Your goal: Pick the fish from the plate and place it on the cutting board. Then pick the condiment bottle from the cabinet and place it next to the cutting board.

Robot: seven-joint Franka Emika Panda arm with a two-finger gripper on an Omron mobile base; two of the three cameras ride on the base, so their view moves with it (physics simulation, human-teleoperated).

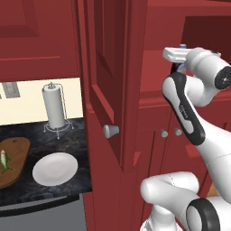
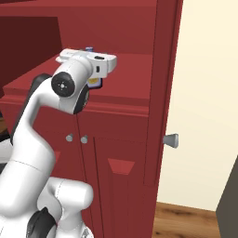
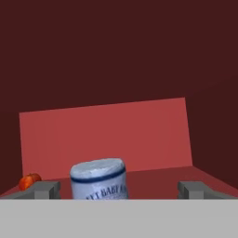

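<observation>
In the hand view my gripper [image 3: 119,189] is open inside the cabinet's shelf recess. The condiment bottle [image 3: 98,179] stands upright between the fingertips [image 3: 44,189], nearer the left one and untouched. Its pale blue top and lettered label face me. From the right base view a bit of the bottle's yellow label [image 2: 95,82] peeks out under the hand. The dark red cabinet [image 1: 149,117] has both doors [image 1: 106,90] swung open. The small fish [image 1: 3,161] lies on the brown cutting board [image 1: 16,169] at the far left. Beside the board sits the bare white plate [image 1: 55,168].
A white paper towel roll [image 1: 55,106] stands on the dark counter behind the plate. The left door's knob [image 1: 110,131] juts out between the counter and the arm. A small orange-red object [image 3: 29,181] sits on the shelf left of the bottle. The recess's back wall [image 3: 107,135] is close behind.
</observation>
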